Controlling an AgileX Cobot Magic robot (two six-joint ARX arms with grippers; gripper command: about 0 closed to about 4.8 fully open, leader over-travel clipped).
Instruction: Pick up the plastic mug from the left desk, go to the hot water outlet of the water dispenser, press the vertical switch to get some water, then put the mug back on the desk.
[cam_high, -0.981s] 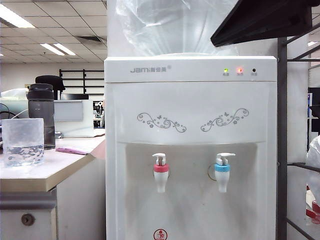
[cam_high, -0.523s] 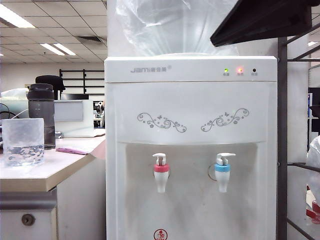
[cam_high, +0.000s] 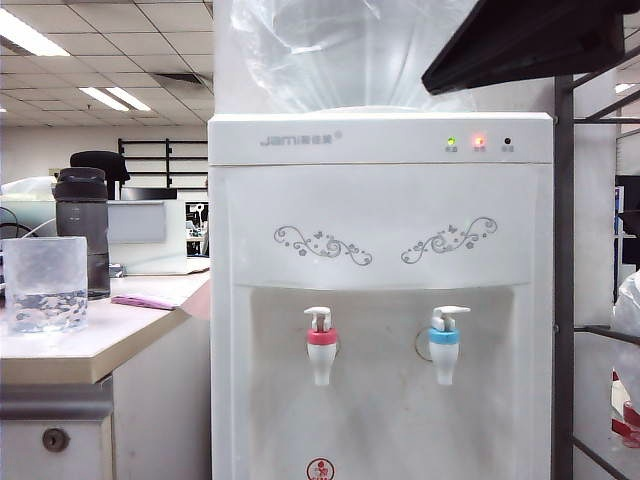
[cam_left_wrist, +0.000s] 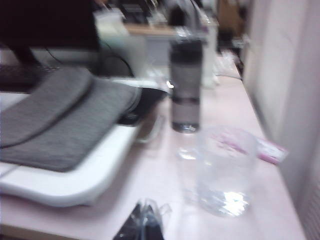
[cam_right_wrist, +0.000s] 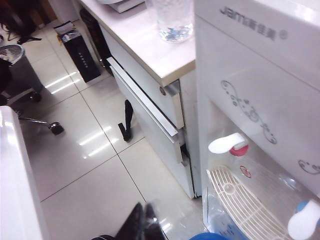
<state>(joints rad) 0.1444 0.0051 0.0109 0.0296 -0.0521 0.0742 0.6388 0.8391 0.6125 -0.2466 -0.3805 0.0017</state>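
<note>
We see the plastic mug (cam_high: 45, 284) standing upright on the left desk (cam_high: 95, 352), near its front edge, with a little water in the bottom – so we judge the filling done and the mug set down, and the step in hand to be the retreat. Only the right arm shows in the exterior view. The left gripper (cam_left_wrist: 142, 225) hangs above the near edge of the desk with its fingers clenched on nothing, apart from the mug (cam_left_wrist: 226, 170); that picture is blurred, so we cannot place it more finely. The right gripper (cam_right_wrist: 143, 222) hovers near the top front of the water dispenser (cam_high: 380, 300), its fingers pressed together and empty too.

To finish well, we think the left arm should draw away up and back from the desk, not sideways – the dark grey bottle (cam_high: 83, 230) stands just behind the mug, and a sweep across could tip either one. The mug is light and clear-walled, so even a brush from closed fingers may slide it toward the edge. The right arm sits well above the red-collared hot water outlet (cam_high: 322, 345) and its vertical switch (cam_high: 319, 319); we would keep it clear of both, since a knock there could release hot water onto an empty tray
</note>
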